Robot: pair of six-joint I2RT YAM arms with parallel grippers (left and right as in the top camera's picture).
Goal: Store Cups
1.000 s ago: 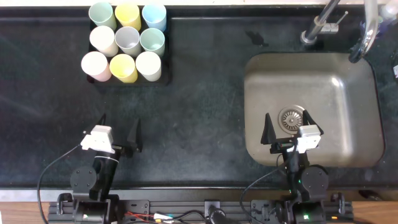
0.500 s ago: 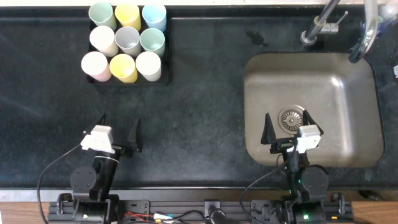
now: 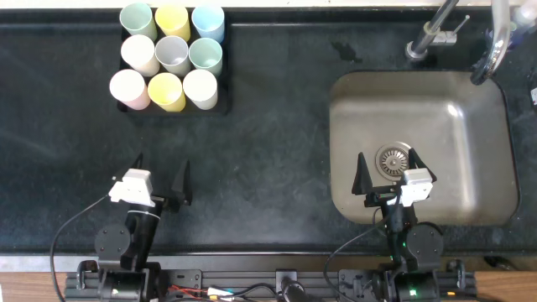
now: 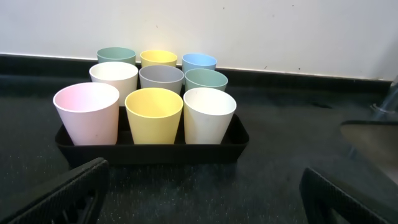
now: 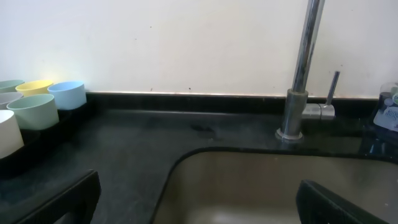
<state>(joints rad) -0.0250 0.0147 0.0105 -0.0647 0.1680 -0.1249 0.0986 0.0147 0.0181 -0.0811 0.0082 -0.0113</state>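
Observation:
Several pastel cups (image 3: 172, 57) stand upright in a black tray (image 3: 223, 102) at the back left of the dark counter; in the left wrist view the cups (image 4: 154, 112) fill the tray (image 4: 239, 140) in three rows. My left gripper (image 3: 160, 176) hovers near the front edge, well short of the tray, open with nothing between its fingers (image 4: 68, 193). My right gripper (image 3: 388, 168) hangs open over the front part of the steel sink (image 3: 470, 109), empty too. The right wrist view catches a few of the cups (image 5: 37, 106) at its edge.
A chrome faucet (image 3: 432, 33) stands behind the sink, seen also as a faucet (image 5: 297, 81) in the right wrist view. A white wall (image 4: 249, 31) runs along the back of the counter (image 3: 268, 143). A bottle (image 5: 388, 106) sits beside the faucet.

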